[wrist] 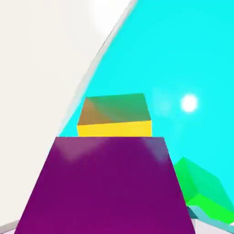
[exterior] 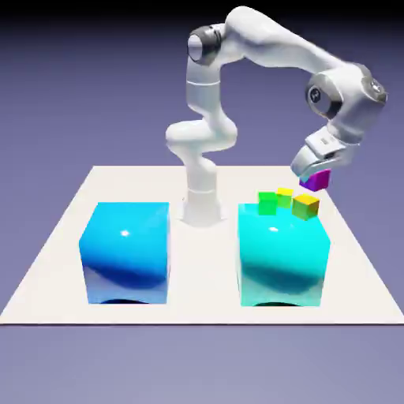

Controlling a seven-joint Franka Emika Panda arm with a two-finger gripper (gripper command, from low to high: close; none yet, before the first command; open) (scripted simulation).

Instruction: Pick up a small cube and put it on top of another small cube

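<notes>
Exterior view: pincer (exterior: 317,180) gripping small magenta cube (exterior: 318,181), holding it in air just above yellow-orange cube (exterior: 305,206). Yellow-orange cube sitting on top of big cyan block (exterior: 283,260), near green cube (exterior: 268,203). Hand view: magenta cube filling lower frame, yellow-orange cube showing just beyond. Second big blue block (exterior: 126,252) resting well apart on white table (exterior: 47,260).

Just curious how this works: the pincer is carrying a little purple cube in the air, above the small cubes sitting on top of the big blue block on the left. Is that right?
Not quite. The pincer does carry the purple cube in the air, but the small yellow cube and green cube sit on the big cyan block at the exterior view's right, not the left one. The exterior view shows it.
</notes>
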